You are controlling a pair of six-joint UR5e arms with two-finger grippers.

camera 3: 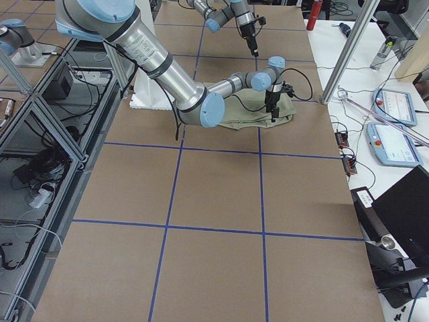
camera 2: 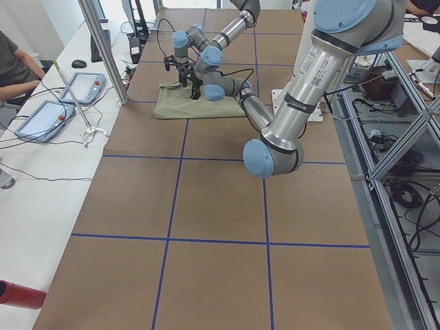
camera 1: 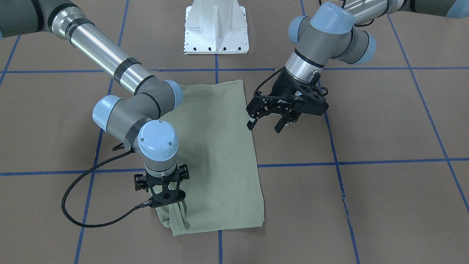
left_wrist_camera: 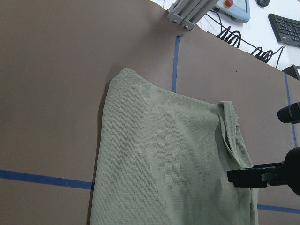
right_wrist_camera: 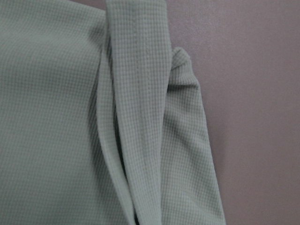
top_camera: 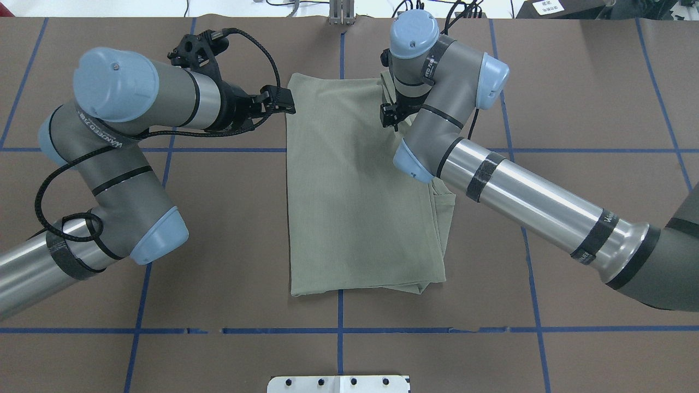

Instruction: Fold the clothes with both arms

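a white pedestal base (camera 1: 216,27) is standing on the brown table (camera 1: 384,121) crossed by blue tape lines (camera 1: 366,161), just beyond one short end of the sage-green shirt (camera 1: 216,154), and in the left side view a person (camera 2: 15,69) is sitting at a white bench with two teach pendants (camera 2: 82,88), well apart from the shirt. the right arm's elbow and wrist (camera 1: 143,110) are hanging over one long edge of the shirt, hiding part of it. the shirt is lying folded into a long rectangle in front of the pedestal base, across a tape line. the left gripper (camera 1: 265,125) is hovering just beside the shirt's other long edge, its jaws spread wide with nothing between them. the right gripper (camera 1: 165,198) is pointing down at the shirt's far corner from the base, where folded layers are bunching; whether its jaws are pinching the cloth i cannot tell.
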